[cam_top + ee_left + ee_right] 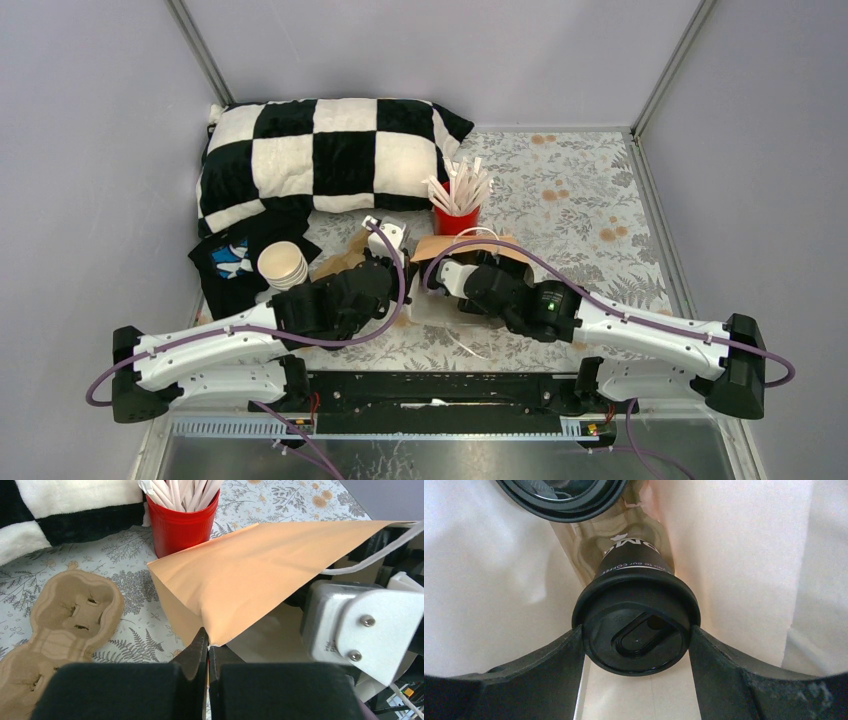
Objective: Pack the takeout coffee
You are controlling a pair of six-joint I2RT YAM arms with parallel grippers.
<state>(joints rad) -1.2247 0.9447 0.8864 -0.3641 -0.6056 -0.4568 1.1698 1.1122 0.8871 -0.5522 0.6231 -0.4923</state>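
Left gripper (207, 647): fingers (197, 652) pressed together, pinching the top rim of a brown paper bag (260, 575). The bag stands on the flowered table (590, 200). A white cord handle (370, 555) runs along the bag's far edge.

Right gripper (636, 632): reaching inside the bag, between its white inner walls. Its two fingers stand wide and are clamped on the lidded coffee cup (636, 615), one on each side of the black lid's rim.

Position of the cup: inside the bag, held between the right fingers, lid towards the wrist camera. The black lid of a second cup (564, 495) shows at the top edge of the same view, also inside the bag. Brown cardboard shows between the two cups.

Writing: small white print circles the dark side of the held cup just under the lid, and only "our COFFEE" reads clearly. The larger white letters beyond it are partly hidden and not legible.

Other items:
- An empty cardboard cup carrier (65, 625) lies flat on the table, left of the bag.
- A red cup (182, 522) holds white stirrers and stands behind the bag.
- A black-and-white checked pillow (330, 155) lies at the back left.
- A stack of lidless cream cups (284, 265) stands on a black cloth (235, 262). The cloth has a blue print that cannot be read.
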